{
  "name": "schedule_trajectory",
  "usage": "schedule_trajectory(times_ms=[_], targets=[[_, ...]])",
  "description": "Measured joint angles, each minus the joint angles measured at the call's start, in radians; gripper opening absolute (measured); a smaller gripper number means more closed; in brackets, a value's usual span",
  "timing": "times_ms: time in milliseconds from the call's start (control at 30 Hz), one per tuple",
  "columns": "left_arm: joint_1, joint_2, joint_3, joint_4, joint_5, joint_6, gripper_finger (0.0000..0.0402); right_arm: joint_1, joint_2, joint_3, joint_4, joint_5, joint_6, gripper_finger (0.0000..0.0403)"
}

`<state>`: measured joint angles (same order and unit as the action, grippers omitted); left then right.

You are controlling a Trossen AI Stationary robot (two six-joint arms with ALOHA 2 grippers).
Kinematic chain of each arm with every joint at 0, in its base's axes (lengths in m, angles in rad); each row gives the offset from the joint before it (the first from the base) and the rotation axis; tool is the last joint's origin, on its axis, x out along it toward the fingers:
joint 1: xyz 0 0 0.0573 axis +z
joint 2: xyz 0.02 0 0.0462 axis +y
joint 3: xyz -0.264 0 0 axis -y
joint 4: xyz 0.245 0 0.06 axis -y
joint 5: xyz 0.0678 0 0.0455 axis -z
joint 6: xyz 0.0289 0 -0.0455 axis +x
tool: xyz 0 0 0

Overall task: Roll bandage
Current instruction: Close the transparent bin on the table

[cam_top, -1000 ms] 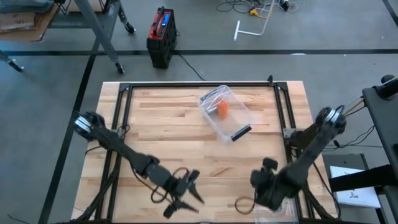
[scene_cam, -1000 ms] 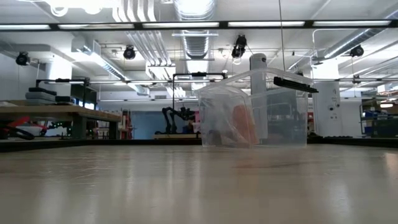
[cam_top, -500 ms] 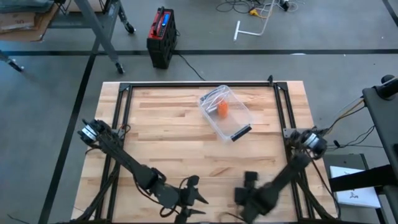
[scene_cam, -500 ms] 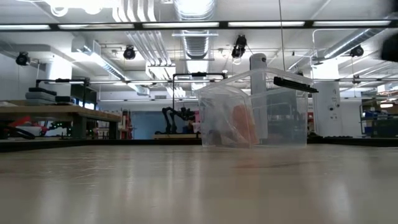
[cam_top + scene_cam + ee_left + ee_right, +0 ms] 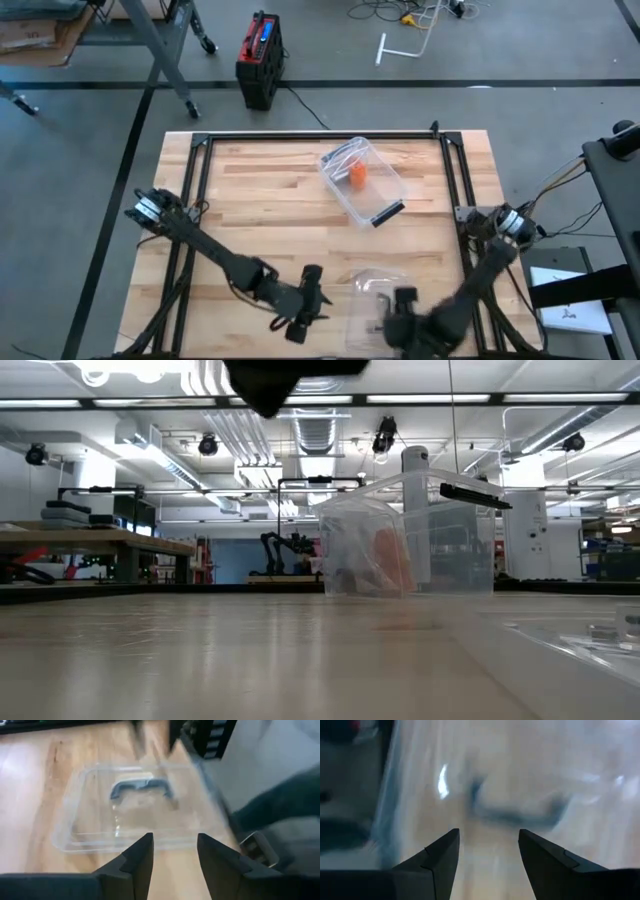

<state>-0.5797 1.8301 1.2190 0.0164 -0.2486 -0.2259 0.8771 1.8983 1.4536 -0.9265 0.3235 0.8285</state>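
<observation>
Left of the flat clear plastic lid with a dark handle [image 5: 372, 300], near the front edge of the pale wooden surface [image 5: 260, 200], the left tool [image 5: 305, 310] sits low, fingers spread, aimed at the lid; nothing between them.

Lid lies flat on the surface, handle up, well apart from the clear plastic box with a dark latch [image 5: 362, 182], which sits farther back toward the middle.

Right of the lid's centre, at its near edge, the right tool [image 5: 400, 318] hangs over it. Wrist view shows its fingers spread with the dark handle beyond them, not gripped.

Task's thing: an orange shape [image 5: 357, 175] inside the box, likely the bandage. Cannot confirm.

Judgement: step in hand looks like clearing the lid aside before reaching into the box. To do it well, keep the lid flat and away from the box, then approach the box opening from above.

Hard to make out: the right wrist view is smeared. Low view cuts the lid at the frame edge. Whether the bandage is rolled or loose is hidden by the box walls.
</observation>
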Motion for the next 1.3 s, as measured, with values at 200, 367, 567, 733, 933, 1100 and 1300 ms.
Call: schedule_trajectory(times_ms=[200, 367, 567, 733, 933, 1100, 1300], targets=[[0.081, 0.000, -0.002, -0.046, 0.106, 0.215, 0.0122, 0.125, 0.006, -0.006, -0.050, -0.152, 0.203, 0.0199], [0.123, 0.000, -0.002, -0.107, 0.106, 0.318, 0.0111, 0.131, 0.031, -0.032, -0.127, -0.250, 0.227, 0.0199], [0.146, -0.001, -0.002, -0.243, 0.102, 0.324, 0.0117, 0.046, 0.052, -0.077, -0.077, -0.199, 0.168, 0.0199], [0.147, -0.003, -0.003, -0.374, 0.100, 0.390, 0.0135, -0.122, 0.050, -0.053, -0.073, -0.037, -0.032, 0.0199], [0.147, -0.003, -0.004, -0.447, 0.081, 0.436, 0.0157, -0.200, 0.030, -0.027, -0.074, -0.128, -0.178, 0.0199], [0.147, -0.003, -0.004, -0.417, 0.080, 0.461, 0.0168, -0.079, 0.028, -0.054, -0.184, -0.240, -0.065, 0.0199], [0.148, -0.002, -0.004, -0.390, 0.080, 0.450, 0.0171, 0.042, 0.036, -0.077, -0.156, -0.312, 0.216, 0.0199]])
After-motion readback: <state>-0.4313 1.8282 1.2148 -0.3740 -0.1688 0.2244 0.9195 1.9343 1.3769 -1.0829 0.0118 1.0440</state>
